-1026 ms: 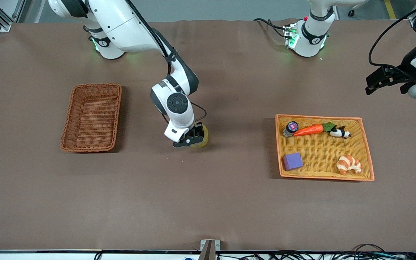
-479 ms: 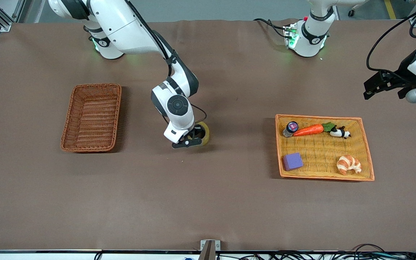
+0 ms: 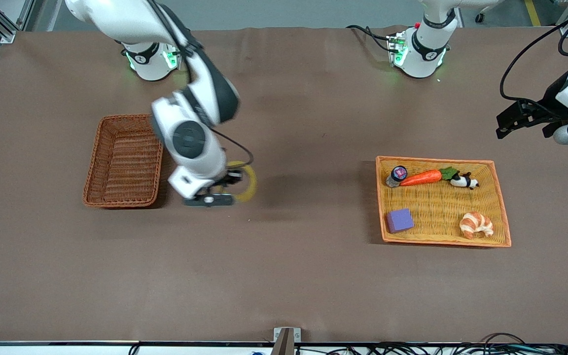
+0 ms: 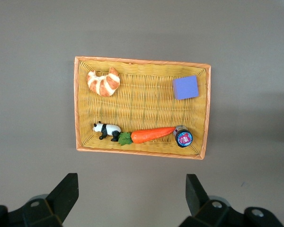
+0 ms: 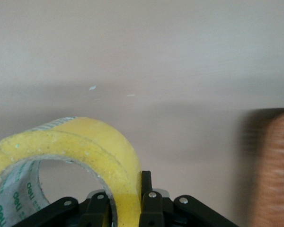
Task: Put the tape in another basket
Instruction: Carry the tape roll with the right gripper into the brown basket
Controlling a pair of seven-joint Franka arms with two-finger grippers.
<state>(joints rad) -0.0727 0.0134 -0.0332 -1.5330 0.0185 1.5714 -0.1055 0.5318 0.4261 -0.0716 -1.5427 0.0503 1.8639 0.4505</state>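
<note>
tape (image 3: 245,181) pinched in right end effector (image 3: 225,190)

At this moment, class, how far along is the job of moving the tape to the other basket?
Done: the tape is off the table. In hand: the right gripper is shut on it, carrying it over the table beside the basket. Left: bring it over the basket and release it inside. The left gripper waits open above the tray.
</note>
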